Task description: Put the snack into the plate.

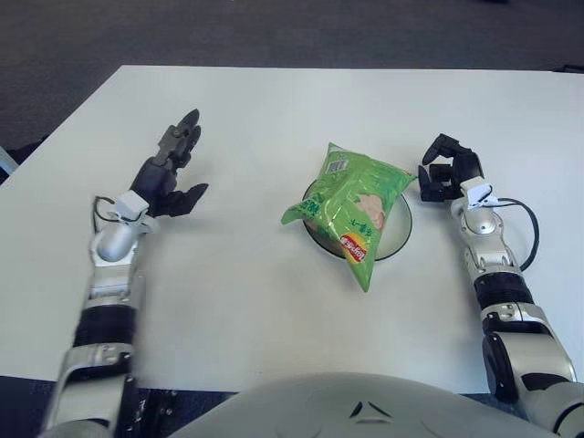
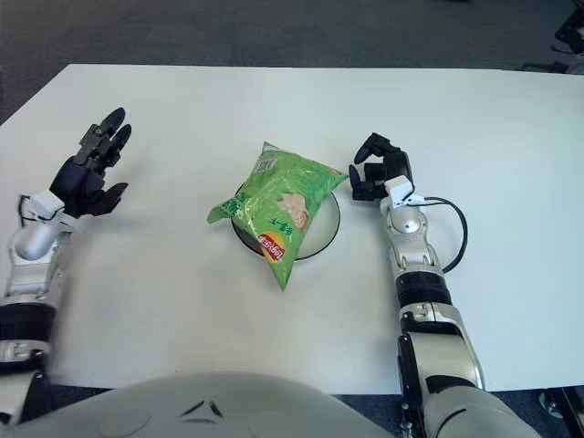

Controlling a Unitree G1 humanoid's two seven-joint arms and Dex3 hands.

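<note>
Your left hand (image 1: 170, 173) sits at about nine o'clock in the head views, fingers (image 1: 186, 130) extended toward one o'clock, thumb splayed to the right, holding nothing, its forearm running down toward seven o'clock. Your right hand (image 1: 445, 172) is at three o'clock, fingers curled inward and holding nothing, forearm descending toward five o'clock.

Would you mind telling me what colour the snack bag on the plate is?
The snack bag is bright green with a small red logo near its lower end, clearest in the left eye view.

Bright, even overhead light on the white table (image 1: 274, 301); faint shadows, sharp focus.
</note>
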